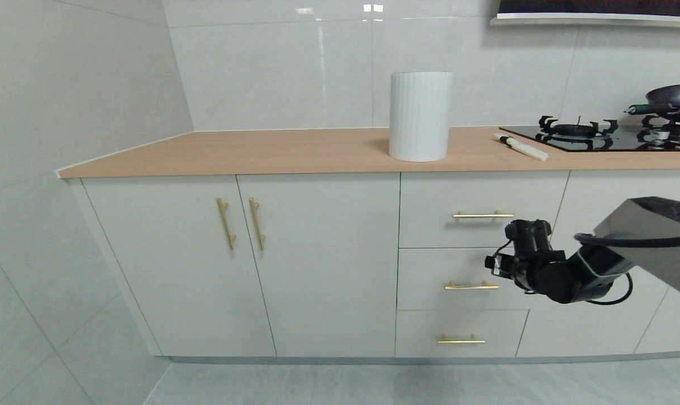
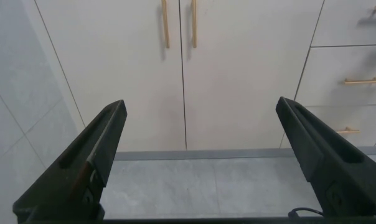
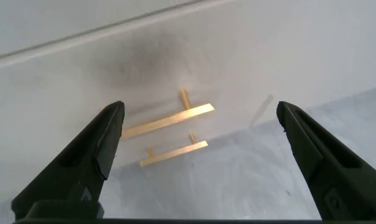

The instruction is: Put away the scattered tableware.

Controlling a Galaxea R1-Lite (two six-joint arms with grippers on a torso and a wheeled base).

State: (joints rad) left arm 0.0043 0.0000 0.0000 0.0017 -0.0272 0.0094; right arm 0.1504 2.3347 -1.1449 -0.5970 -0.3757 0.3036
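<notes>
Head view, from the left: the double doors (image 1: 244,264) of the cabinet are shut, their gold handles (image 1: 225,223) upright side by side. My left gripper (image 2: 200,162) hangs low in front of them, aimed at their foot and the grey floor (image 2: 194,193), jaws wide apart with nothing between. I judge it to be parked out of the way.

On the wooden countertop (image 1: 295,149) a white ribbed canister (image 1: 419,115) stands upright; its shape suggests a holder for loose cutlery. Near it, towards the hob, lies the task's thing: a pale utensil (image 1: 521,146) with a dark band near one end, flat on the counter and well apart from both my arms. I cannot tell whether it is a knife or chopsticks.

Below it, my right gripper (image 3: 200,162) faces the drawer fronts (image 1: 424,264), jaws apart and empty, close to the gold drawer handles (image 3: 169,118) — too low for the counter, so it would need to rise before any grasp. Farthest right, a dark pan (image 1: 675,98) sits on the gas hob (image 1: 576,130).

No brand, label or writing is readable anywhere.
</notes>
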